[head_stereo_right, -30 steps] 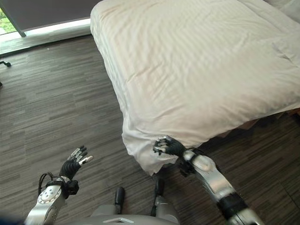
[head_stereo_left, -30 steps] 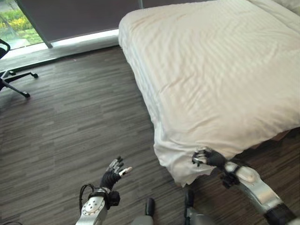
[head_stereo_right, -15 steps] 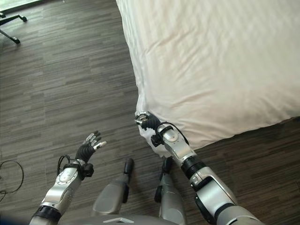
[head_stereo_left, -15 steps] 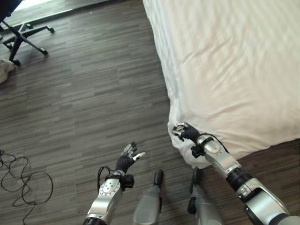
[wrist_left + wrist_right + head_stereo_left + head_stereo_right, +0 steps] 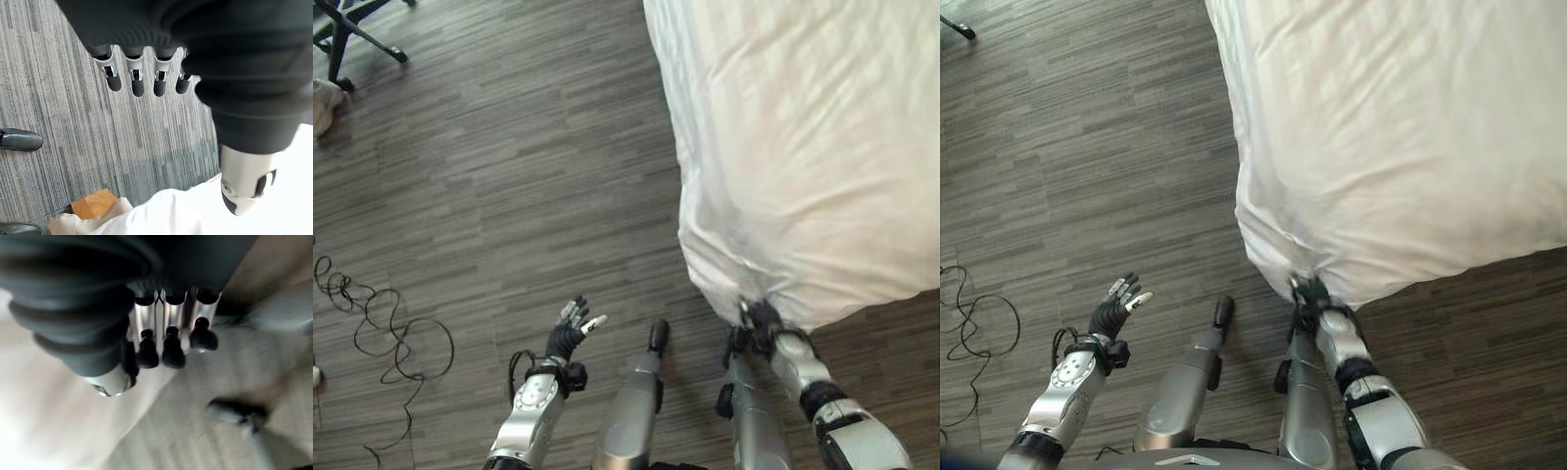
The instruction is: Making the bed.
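Observation:
A white duvet (image 5: 803,147) covers the bed at the upper right and hangs over its near corner towards the floor. My right hand (image 5: 762,321) is at the lowest tip of that hanging corner (image 5: 734,284), fingers curled and shut on the cloth, which is drawn into a taut point. In the right wrist view the curled fingers (image 5: 161,347) lie against white cloth (image 5: 44,421). My left hand (image 5: 566,338) hovers open over the bare floor, well left of the bed, holding nothing; its fingers (image 5: 137,73) are straight.
Dark wood-plank floor (image 5: 509,196) stretches left of the bed. An office chair base (image 5: 352,29) stands at the far upper left. A wooden bed leg (image 5: 93,203) shows under the duvet's edge in the left wrist view.
The camera has tipped down and closer to the bed corner. My right hand, still on the duvet corner, has drawn it down towards my legs. The left hand stays open.

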